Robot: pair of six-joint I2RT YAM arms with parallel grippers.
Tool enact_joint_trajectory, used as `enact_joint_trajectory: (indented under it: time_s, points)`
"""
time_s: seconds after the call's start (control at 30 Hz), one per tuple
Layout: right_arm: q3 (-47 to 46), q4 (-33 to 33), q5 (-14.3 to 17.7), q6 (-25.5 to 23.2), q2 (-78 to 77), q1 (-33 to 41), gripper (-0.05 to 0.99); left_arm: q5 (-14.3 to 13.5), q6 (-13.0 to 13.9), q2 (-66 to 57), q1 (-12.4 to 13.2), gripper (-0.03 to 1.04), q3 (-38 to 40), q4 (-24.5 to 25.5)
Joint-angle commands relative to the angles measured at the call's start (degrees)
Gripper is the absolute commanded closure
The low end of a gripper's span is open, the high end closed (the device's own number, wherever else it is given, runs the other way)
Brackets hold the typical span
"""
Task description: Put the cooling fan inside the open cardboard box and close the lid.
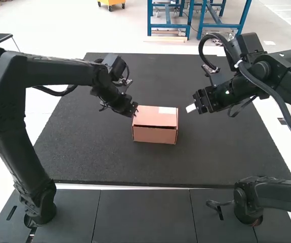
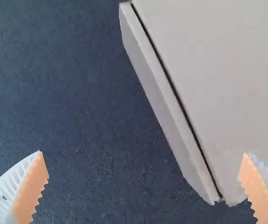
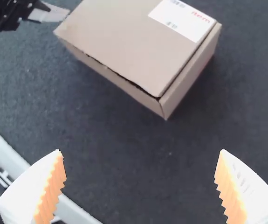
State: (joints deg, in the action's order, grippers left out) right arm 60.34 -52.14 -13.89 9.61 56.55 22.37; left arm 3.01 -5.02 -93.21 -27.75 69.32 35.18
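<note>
A brown cardboard box (image 1: 155, 124) with its lid down sits in the middle of the black mat (image 1: 84, 142); a white label lies on its top at the back right corner. Whatever is inside it is hidden. My left gripper (image 1: 130, 111) hangs open right at the box's back left corner, one orange-padded finger (image 2: 251, 186) over the box's edge (image 2: 171, 107), the other finger (image 2: 29, 184) over bare mat. My right gripper (image 1: 191, 107) hovers open a little to the right of the box (image 3: 138, 56), above the mat, with nothing between its fingertips (image 3: 50, 186).
The mat's front edge meets black base plates (image 1: 140, 215) where both arms are mounted. A white floor strip runs along the mat's right side (image 1: 282, 147). Bare mat lies all round the box.
</note>
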Motion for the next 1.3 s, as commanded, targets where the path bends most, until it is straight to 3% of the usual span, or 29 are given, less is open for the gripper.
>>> enact_joint_trajectory:
  time_s: [0.0,0.23,0.37,0.57,0.7,0.83,0.97,1.1,1.27]
  points:
    - [0.75,0.37,0.09,-0.82,-0.22,0.22,0.21,-0.28,-1.66,5.32,0.76,0.05,4.25,0.42]
    - [1.63,4.42,0.79,-4.60,-0.48,0.13,0.21,-0.19,-2.54,12.26,3.67,0.05,2.75,-0.37]
    - [1.36,9.78,5.98,-8.82,-1.01,-0.31,0.16,-0.28,-3.77,16.57,5.51,0.05,-1.38,-4.59]
    - [-0.57,18.30,10.29,-11.28,-2.24,-2.24,0.11,-0.90,-3.86,24.04,7.53,0.05,-9.99,-14.96]
    - [-6.28,28.23,12.66,-11.19,-5.49,-4.70,0.09,-0.90,-3.25,29.40,10.08,0.05,-17.64,-22.26]
    - [-13.23,38.25,13.19,-11.89,-9.97,-7.96,0.09,-0.63,-2.45,34.23,14.04,0.05,-24.85,-27.53]
    - [-19.73,43.70,13.27,-12.59,-14.46,-11.56,0.09,-0.72,-2.45,38.89,17.11,0.05,-31.53,-34.12]
    - [-26.59,49.85,12.92,-9.52,-19.90,-15.16,0.07,-0.90,-2.10,45.92,20.01,0.05,-39.52,-43.26]
    - [-35.29,57.76,12.04,-7.41,-25.88,-18.42,0.07,2.80,0.45,54.54,23.00,0.05,-48.93,-51.35]
